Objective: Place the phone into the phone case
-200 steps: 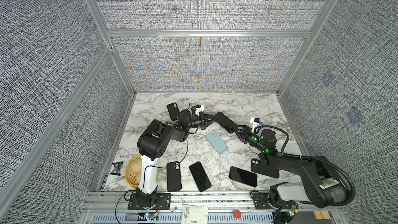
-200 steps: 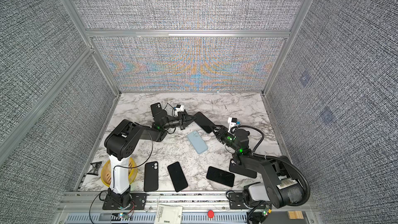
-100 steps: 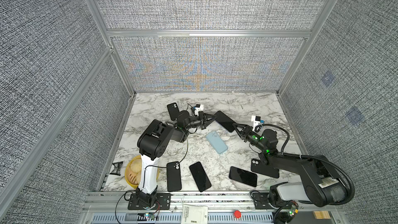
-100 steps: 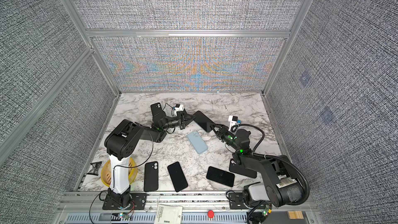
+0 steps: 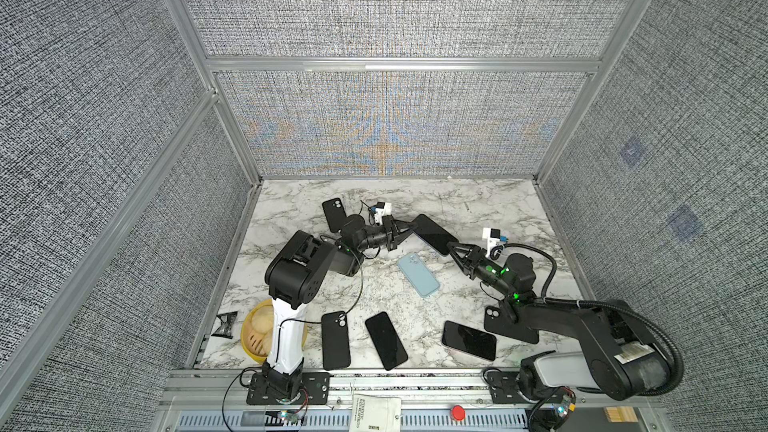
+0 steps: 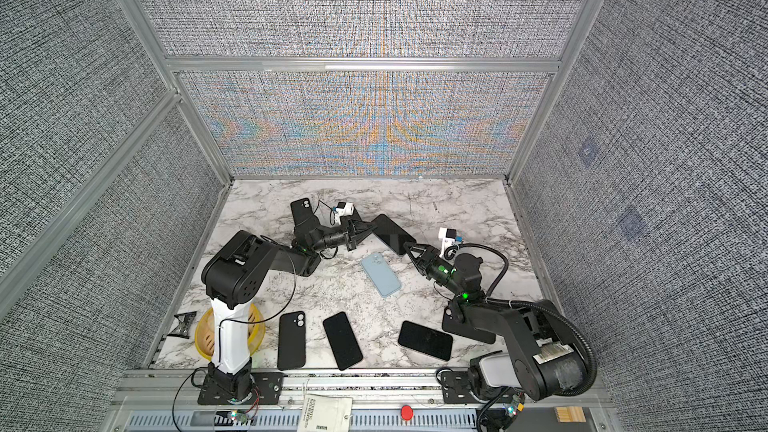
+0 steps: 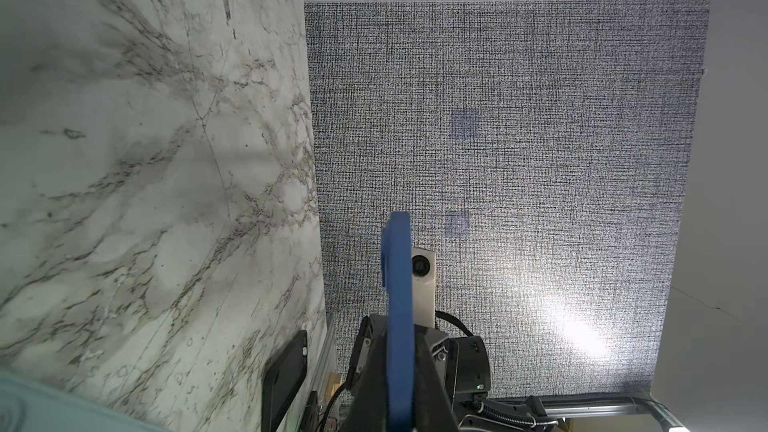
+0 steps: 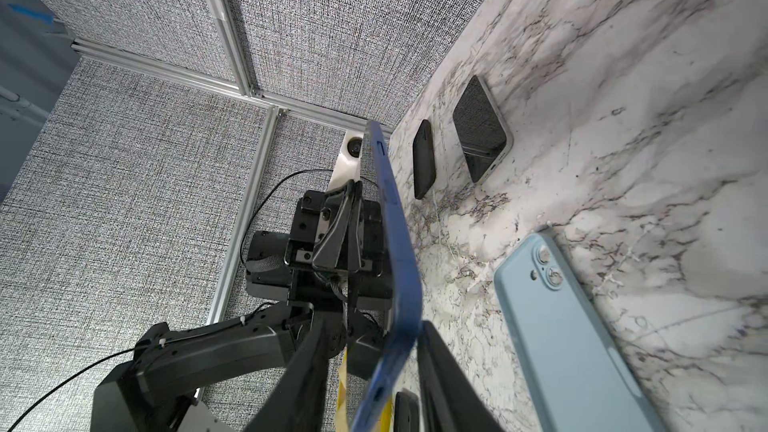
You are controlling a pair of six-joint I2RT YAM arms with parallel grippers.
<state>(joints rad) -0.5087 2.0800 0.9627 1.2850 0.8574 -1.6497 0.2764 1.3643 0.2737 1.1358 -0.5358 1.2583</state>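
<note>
Phone (image 5: 434, 234) spans both arms, long axis pincer to pincer: left pincer (image 5: 411, 227) pinches one end, right pincer (image 5: 450, 248) straddles the other, jaws loosely spread

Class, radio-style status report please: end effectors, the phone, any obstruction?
Left end effector shut on blue phone, held off the table. Right end effector open, astride its other end. Pale blue phone case lies flat nearby, clear of both.
</note>
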